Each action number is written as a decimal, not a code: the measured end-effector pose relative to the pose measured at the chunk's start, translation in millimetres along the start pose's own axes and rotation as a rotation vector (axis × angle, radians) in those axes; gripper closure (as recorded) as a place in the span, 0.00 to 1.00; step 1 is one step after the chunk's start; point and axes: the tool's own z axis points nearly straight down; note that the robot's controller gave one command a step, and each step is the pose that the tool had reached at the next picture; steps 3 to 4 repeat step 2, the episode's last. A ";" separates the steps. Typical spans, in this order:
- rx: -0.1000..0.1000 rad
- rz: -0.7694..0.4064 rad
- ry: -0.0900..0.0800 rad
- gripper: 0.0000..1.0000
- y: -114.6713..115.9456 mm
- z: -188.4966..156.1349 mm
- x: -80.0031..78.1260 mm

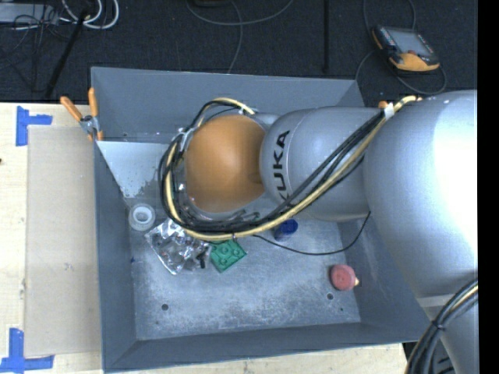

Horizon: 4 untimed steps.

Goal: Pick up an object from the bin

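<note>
In bin [257, 302] — gripper [178, 249] (beside green block [227, 255]).

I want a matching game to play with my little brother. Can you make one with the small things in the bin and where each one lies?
Things
1. green block
2. pink round thing
3. white ring
4. blue thing

Places
A. farthest left, at the foot of the sloping wall
B. half hidden at the lower edge of the arm
C. alone, toward the lower right corner of the bin
D. on the middle of the floor, just right of the gripper

Pairs: 1-D, 2-C, 3-A, 4-B
</note>
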 end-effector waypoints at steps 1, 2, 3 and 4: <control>0.009 0.004 -0.003 1.00 -0.4 -58.7 -2.3; 0.010 0.009 -0.004 1.00 -1.0 -116.0 -4.8; 0.010 0.009 -0.004 1.00 -1.0 -116.0 -4.8; 0.010 0.009 -0.004 1.00 -1.0 -116.0 -4.8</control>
